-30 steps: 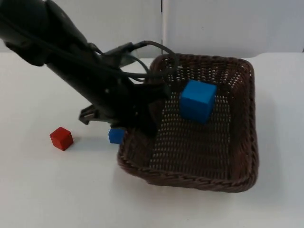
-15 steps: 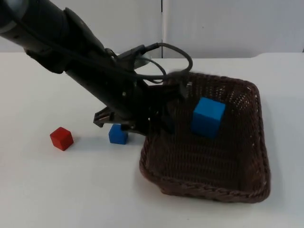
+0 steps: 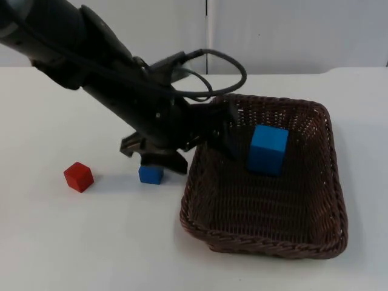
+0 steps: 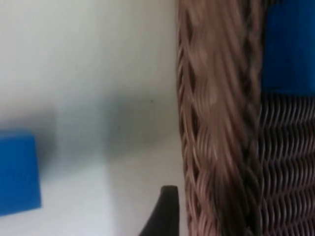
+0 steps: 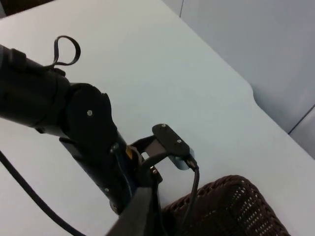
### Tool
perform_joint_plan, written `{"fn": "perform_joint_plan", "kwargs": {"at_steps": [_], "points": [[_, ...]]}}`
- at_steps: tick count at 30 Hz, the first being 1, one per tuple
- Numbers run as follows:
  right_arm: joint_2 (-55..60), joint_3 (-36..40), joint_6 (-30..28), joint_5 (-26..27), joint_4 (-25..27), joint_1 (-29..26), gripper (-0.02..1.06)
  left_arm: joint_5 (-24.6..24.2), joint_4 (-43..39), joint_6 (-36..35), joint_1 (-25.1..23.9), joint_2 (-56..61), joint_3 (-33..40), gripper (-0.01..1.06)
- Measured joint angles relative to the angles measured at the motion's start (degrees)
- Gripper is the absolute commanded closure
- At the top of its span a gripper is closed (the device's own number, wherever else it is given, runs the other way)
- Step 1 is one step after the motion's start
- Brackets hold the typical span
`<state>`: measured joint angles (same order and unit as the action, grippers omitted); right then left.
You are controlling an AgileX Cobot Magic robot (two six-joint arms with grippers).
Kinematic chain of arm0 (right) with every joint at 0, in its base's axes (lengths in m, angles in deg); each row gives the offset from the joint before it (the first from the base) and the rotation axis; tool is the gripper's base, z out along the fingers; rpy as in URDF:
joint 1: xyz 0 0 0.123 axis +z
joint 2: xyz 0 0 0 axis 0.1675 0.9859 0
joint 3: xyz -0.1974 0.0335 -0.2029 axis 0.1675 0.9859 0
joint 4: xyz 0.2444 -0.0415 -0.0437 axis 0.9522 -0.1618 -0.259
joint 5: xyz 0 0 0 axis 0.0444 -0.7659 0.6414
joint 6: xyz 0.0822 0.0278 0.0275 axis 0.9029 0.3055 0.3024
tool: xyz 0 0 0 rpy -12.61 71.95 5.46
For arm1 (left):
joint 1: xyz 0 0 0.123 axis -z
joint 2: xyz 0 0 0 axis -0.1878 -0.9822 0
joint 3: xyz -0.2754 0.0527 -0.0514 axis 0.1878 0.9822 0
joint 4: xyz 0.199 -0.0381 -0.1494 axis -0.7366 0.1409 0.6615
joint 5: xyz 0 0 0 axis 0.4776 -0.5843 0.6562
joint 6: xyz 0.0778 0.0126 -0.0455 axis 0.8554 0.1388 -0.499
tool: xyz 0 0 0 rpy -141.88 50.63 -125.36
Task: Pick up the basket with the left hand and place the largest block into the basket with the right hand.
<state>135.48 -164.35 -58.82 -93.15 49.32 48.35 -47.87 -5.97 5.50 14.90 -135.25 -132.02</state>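
Left gripper: open around the basket rim at its upper-left side, centre of frame.
Right gripper: cannot tell.
Change: basket tilted up earlier, now sits flatter; big block stayed inside.
Count: 1 basket, 3 blocks.
Outside: small blue block and red block, lower left.

the white tabletop carries a brown wicker basket toward its right, a small blue cube just beside it, and a red cube farther left.
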Motion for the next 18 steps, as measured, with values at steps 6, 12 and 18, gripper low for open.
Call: {"fn": "perform_joint_plan", "kwargs": {"at_steps": [6,12,18], "points": [[-3.95,2.74,0.10,0.46,0.00,0.00,0.13,1.80,-5.04,0.04,-0.87,3.41,0.00,0.27],[-9.37,7.79,0.57,2.72,0.00,0.00,0.13,1.80,-8.25,0.15,-3.96,7.38,0.00,0.27],[-16.36,13.68,2.26,5.03,0.00,0.00,0.13,-0.74,-12.99,0.15,-4.27,14.46,0.00,0.27]]}}
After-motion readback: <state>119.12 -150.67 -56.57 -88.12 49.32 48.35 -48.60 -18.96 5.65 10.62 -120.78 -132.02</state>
